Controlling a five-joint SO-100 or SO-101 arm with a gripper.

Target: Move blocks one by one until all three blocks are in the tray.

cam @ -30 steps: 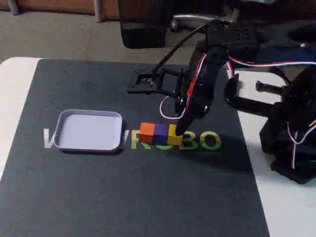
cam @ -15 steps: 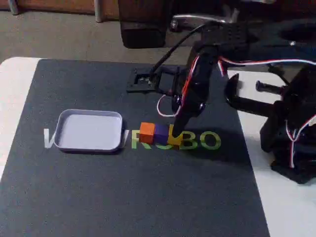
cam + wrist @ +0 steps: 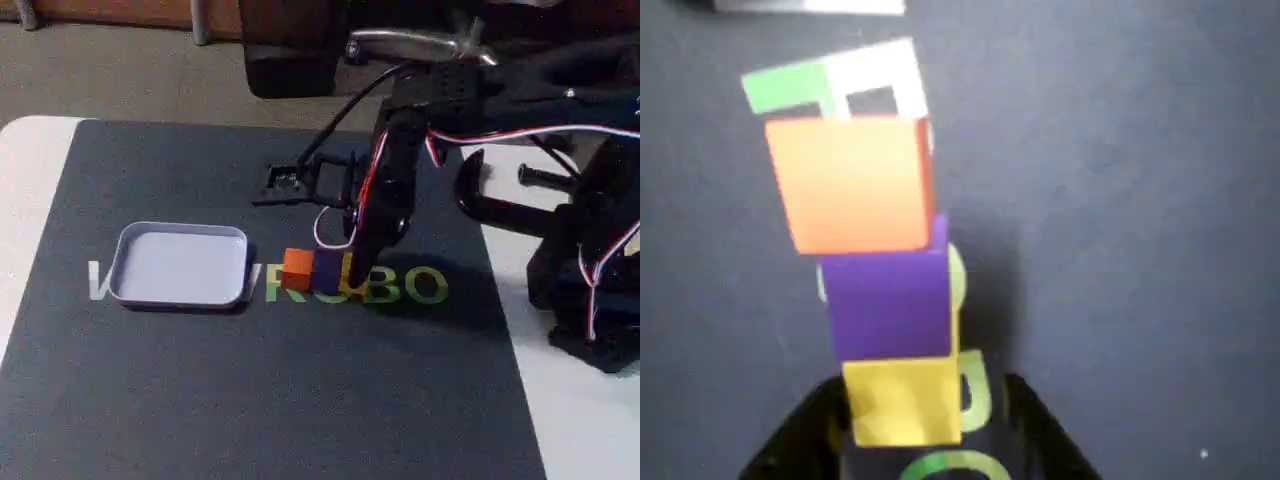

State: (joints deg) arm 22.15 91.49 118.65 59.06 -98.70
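Yellow block (image 3: 905, 400) between open pincer (image 3: 920, 440) fingers, purple block (image 3: 888, 303) adjoining

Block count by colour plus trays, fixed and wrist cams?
orange block: 1
purple block: 1
yellow block: 1
tray: 1
Total: 4; all three blocks sit in a row on the mat, none in the tray.

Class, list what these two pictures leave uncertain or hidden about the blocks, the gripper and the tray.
- Yellow block: in the fixed view the gripper covers most of it.
- Gripper: the wrist view's bottom edge cuts off its fingers, so firm contact with the yellow block is unclear.
- Tray: the wrist view's top edge crops it to a pale strip.
- Mat lettering: partly hidden by blocks and tray.
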